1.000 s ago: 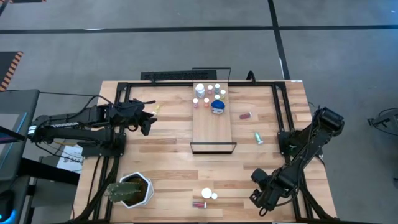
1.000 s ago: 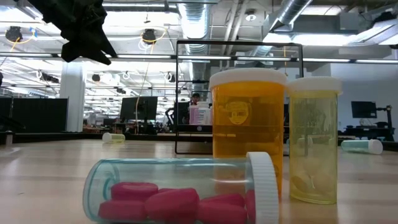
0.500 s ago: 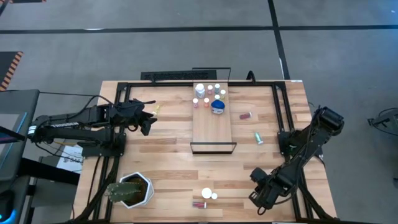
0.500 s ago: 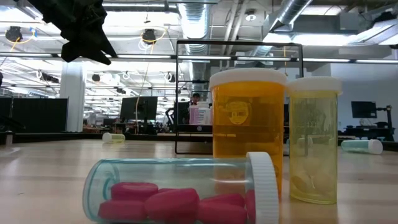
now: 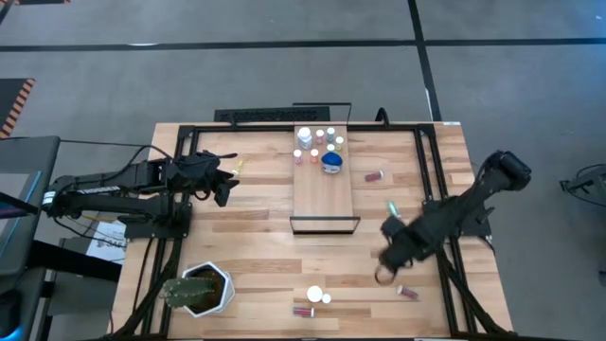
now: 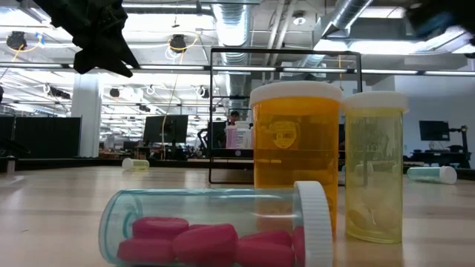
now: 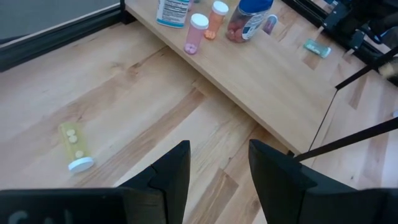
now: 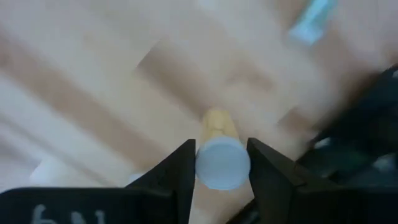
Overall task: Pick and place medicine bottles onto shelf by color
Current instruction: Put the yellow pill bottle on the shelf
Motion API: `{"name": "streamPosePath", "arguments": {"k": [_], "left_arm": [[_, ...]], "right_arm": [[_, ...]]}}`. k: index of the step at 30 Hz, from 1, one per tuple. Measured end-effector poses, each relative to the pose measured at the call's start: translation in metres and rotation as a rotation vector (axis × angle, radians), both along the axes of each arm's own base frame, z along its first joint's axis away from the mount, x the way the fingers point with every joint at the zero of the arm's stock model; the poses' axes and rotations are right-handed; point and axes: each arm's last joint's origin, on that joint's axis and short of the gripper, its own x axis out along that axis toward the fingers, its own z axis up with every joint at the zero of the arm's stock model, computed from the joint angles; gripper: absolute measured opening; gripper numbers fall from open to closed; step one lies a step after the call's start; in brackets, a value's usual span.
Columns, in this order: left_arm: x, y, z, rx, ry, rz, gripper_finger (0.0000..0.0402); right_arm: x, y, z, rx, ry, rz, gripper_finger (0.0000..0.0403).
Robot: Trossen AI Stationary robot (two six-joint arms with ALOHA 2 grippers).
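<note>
Right pincer [image 8: 219, 163] clamped on a white-capped orange bottle [image 8: 219, 149], left pincer [image 7: 219, 171] open and empty over the worktop [image 5: 256, 232], about seven bottles on the shelf [image 5: 323, 194], potted plant [image 5: 199, 289] at the corner

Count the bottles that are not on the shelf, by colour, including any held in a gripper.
Red or pink bottles: 2
Yellow or orange bottles, plus one in the right gripper: 4
Teal bottles: 2
Total: 8
</note>
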Motion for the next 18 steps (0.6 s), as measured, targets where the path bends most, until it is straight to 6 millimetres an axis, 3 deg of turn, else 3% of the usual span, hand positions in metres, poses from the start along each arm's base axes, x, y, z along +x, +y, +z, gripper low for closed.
{"name": "streamPosePath", "arguments": {"k": [7, 12, 18], "left_arm": [[0.0, 0.0, 0.0, 0.01, 0.004, -0.006, 0.0149], [0.0, 0.0, 0.0, 0.018, 0.008, -0.011, 0.0149], [0.0, 0.0, 0.0, 0.024, 0.012, -0.015, 0.0149]], "right_arm": [[0.013, -0.072, 0.019, -0.017, -0.033, -0.015, 0.014], [0.028, -0.122, 0.017, -0.017, -0.085, -0.003, 0.0147], [0.053, -0.166, 0.009, -0.014, -0.173, 0.017, 0.0148]]}}
